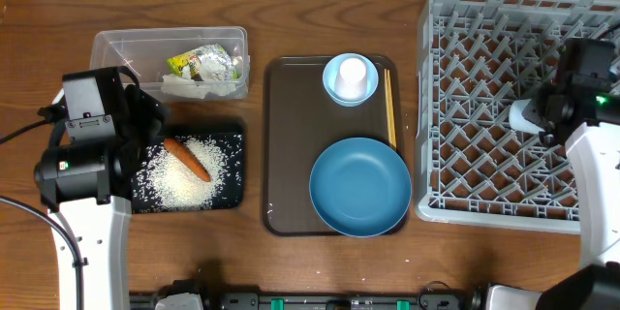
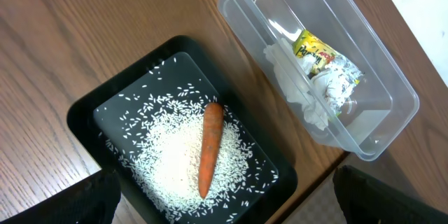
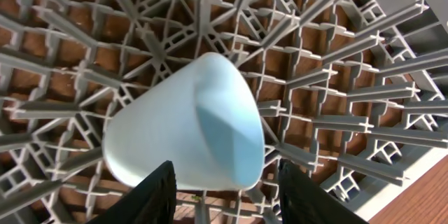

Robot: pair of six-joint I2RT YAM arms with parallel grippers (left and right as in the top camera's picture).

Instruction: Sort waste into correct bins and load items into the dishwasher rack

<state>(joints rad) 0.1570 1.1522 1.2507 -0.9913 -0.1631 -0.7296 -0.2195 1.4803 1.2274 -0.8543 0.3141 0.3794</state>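
**A:** What is the biggest thing here?

**B:** One dishwasher rack (image 1: 484,107). In the overhead view it stands on the worktop (image 1: 320,10) just right of the brown serving tray (image 1: 281,155). Above it, the right gripper (image 3: 225,171) has its fingers open at one pale-blue cup (image 3: 168,119), which is tipped onto its side.

**A:** And on the serving tray itself?

**B:** Two bowls. One large dark-blue bowl (image 1: 359,186) sits at the end nearer the robot. One small light-blue bowl (image 1: 327,79) sits at the far end, with one white cup (image 1: 351,76) standing in it. The chopsticks (image 1: 390,107) lie along the tray's right edge, too thin to count.

**A:** What is left of that tray?

**B:** Two bins. The clear tub (image 1: 111,48), farther back, holds one tissue (image 2: 294,87) and one wrapper (image 2: 318,52). The black tray (image 1: 235,194), just beside the serving tray, holds one carrot (image 1: 186,158) lying on the rice (image 1: 174,184), which has too many grains to count. The left gripper (image 2: 224,189) hangs over the black tray with its fingers spread wide.
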